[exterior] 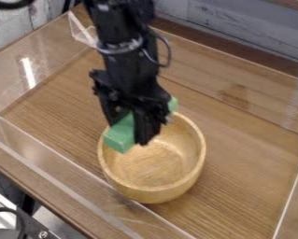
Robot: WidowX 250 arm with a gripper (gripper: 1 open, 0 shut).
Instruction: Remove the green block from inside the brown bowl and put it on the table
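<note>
Nearest the camera runs the clear acrylic wall [63, 201] that borders the front edge of the bench [245, 103], a glossy brown wood-grain top with bright glare along its left side. Just behind that wall, toward the front middle of the bench, sits the brown bowl [158, 182], round, thick-walled and light tan, upright on the wood; its inside shows bare grain. Above the bowl's far-left rim hangs the green block [121, 138], a bright green bar held roughly level with one end toward the camera, clear of the bowl's floor and raised to about the height of the rim or a little over it. A second patch of the same green shows at the right side of the black fingers; it is the far end of the same bar. The gripper [134, 131] points straight down, its jaws closed tight on the green block, dark fingers pressing it from either side. Behind and above, the black arm [120, 37] rises out of the top of the view with loose cables beside it. Farther back lies the open rear part of the bench, ending at a pale planked wall [257, 23] along the far edge.
</note>
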